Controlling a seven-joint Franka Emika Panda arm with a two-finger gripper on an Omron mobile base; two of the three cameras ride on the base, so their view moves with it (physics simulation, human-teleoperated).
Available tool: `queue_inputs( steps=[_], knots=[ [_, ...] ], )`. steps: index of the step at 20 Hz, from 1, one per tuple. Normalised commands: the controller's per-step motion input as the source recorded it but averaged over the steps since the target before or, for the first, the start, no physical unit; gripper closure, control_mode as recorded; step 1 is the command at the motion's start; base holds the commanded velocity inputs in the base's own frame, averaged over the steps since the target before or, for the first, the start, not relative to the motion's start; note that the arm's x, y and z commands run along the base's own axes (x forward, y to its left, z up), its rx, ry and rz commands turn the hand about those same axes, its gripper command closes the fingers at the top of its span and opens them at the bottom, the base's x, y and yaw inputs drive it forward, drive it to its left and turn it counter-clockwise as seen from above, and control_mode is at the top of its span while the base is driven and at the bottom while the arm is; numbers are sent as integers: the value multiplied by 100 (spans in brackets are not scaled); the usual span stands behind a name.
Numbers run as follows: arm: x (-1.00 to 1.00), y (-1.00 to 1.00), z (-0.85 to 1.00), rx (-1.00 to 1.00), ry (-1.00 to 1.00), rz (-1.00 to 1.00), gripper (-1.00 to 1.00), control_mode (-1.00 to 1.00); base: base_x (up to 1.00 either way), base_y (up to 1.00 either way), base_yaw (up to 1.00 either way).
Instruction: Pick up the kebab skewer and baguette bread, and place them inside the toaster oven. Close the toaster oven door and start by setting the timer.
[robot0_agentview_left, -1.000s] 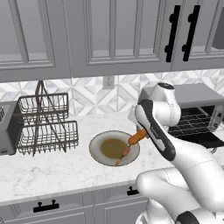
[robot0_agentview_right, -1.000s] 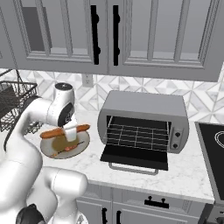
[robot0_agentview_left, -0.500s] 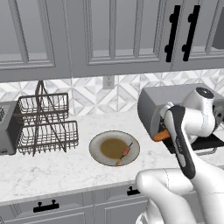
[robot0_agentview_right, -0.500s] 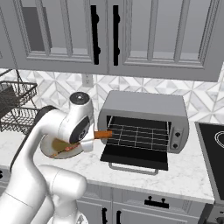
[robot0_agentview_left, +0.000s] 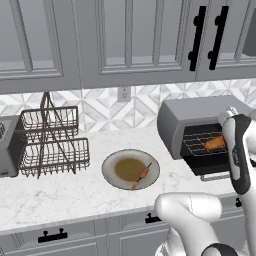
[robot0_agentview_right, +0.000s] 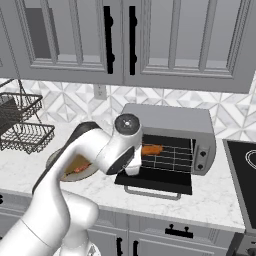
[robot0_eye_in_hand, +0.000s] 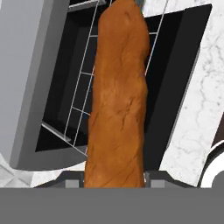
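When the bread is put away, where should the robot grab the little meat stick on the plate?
Probably at the middle of the kebab skewer, coming straight down from above. It lies flat and slanted on the plate, so the gripper would best close across the thin stick, one finger on each long side.

the baguette bread (robot0_eye_in_hand: 117, 96) is between the gripper's fingertips in the hand view; the arm hides part of the plate (robot0_agentview_right: 80, 172) and the toaster oven door (robot0_agentview_right: 165, 181).
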Motion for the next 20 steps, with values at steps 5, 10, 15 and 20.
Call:
queue_inputs(
  steps=[5, 10, 15, 20],
  knots=[
    [23, -80, -4, 2, -17, 0, 100, -100, 0, 0, 0],
    [55, -46, 0, 14, 2, 0, 100, -100, 0, 0, 0],
    [29, 0, -2, 17, 2, -1, 100, -100, 0, 0, 0],
    [21, 14, -31, 13, -1, 0, 100, -100, 0, 0, 0]
  ],
)
